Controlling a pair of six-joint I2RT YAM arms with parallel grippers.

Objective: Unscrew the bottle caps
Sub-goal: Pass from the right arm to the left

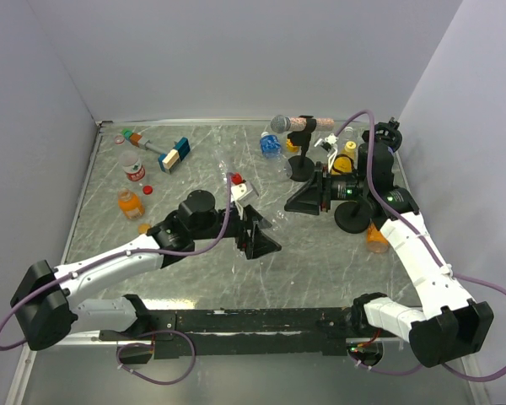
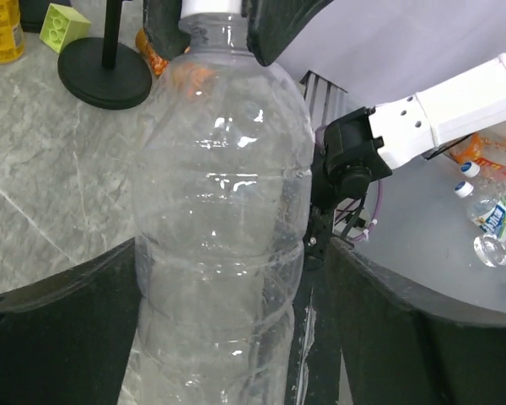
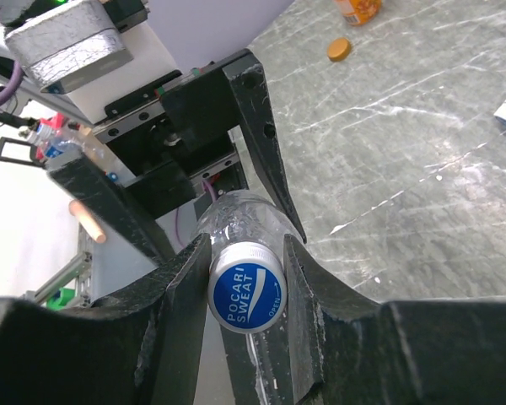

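Jaws of the right gripper clamp the blue cap; the left gripper spreads wide around the mid-frame clear bottle (contact unclear). A black stand base sits upper left, beyond it.

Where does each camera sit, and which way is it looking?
Top: high behind the robot, looking down on the table; shows the left arm, right arm, left gripper and right gripper.
Left wrist: on the left arm, looking along its own fingers at the bottle between them; right arm beyond.
Right wrist: on the right arm, looking along its own fingers at the cap they pinch; left gripper beyond.
Shared: both wrist views see the same bottle, from opposite ends.
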